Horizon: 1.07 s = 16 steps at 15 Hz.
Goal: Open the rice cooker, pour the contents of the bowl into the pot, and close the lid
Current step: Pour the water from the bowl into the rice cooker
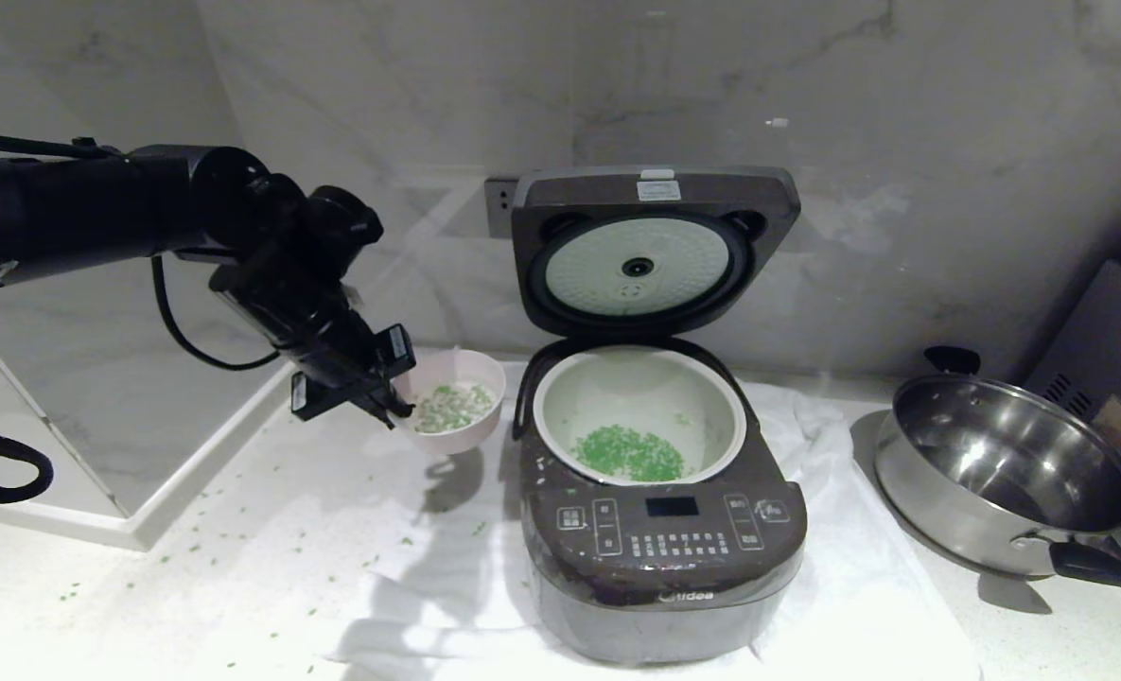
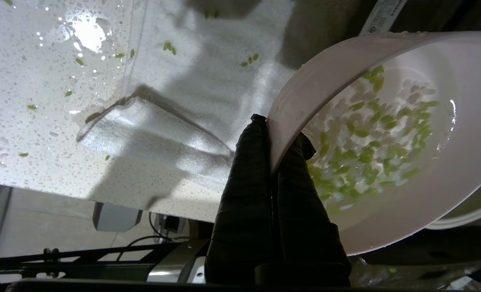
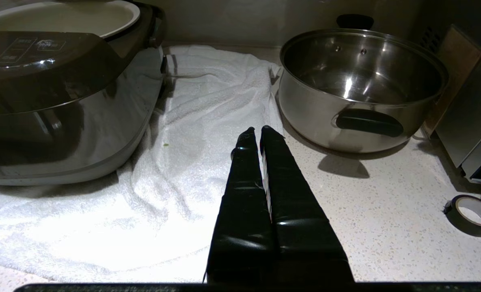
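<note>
Marble wall at the back, speckled white worktop in front w/ a white towel spread on it. Cooker sits on the towel, mid worktop. Its lid stands up, open, pale plate facing out. Pot inside has a heap of green bits at the front.

Left gripper is just left of the cooker, near the back edge. Its jaws are pinched tight on the rim of the pink bowl, one finger inside, one outside. Bowl is up off the worktop, tipped a bit, w/ some green and pale bits still in it. More green bits lie loose on the worktop and towel at the left.

Right gripper is held well up over the towel's right edge, between cooker and steel pan. Its jaws are pressed together, holding nothing. Tape roll lies by the right edge.
</note>
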Motion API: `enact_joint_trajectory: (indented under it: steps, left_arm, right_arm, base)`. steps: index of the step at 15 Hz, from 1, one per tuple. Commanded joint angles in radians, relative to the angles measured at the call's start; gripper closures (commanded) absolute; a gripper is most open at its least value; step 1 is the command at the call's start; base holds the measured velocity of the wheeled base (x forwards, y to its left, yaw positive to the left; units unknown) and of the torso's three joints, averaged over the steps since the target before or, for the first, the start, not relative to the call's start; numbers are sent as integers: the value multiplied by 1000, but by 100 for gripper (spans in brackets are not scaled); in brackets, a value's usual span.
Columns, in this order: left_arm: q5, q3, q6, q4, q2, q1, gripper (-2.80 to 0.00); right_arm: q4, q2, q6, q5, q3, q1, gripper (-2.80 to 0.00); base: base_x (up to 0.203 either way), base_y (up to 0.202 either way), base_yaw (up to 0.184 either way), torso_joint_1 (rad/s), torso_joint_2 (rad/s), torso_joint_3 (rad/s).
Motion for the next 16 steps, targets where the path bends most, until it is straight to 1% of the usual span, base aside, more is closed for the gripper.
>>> enact_joint_trajectory:
  steps: [1,7,11,13,16]
  left_arm:
    - [-1,0,-4,6,-39,-8,0]
    - [1,-16,-4,1,-50,-79,0]
    - [1,-16,-4,-10,-23,-124,0]
    - [1,-16,-5,-14,-17,-137,0]
    - [1,-16,-17,-53,12,-151,0]
  right_arm:
    - [-1,-1,0,0,2,0,0]
    - [-1,1,0,0,2,0,0]
    - [-1,1,0,0,2,0,0]
    - [-1,-1,0,0,2,0,0]
    - [-1,-1,0,0,2,0,0]
  base:
    - [0,0,0,0,0,0]
    - [0,0,0,0,0,0]
    - [0,0,0,0,0,0]
    - [0,0,0,0,0,0]
    - [0,0,0,0,0,0]
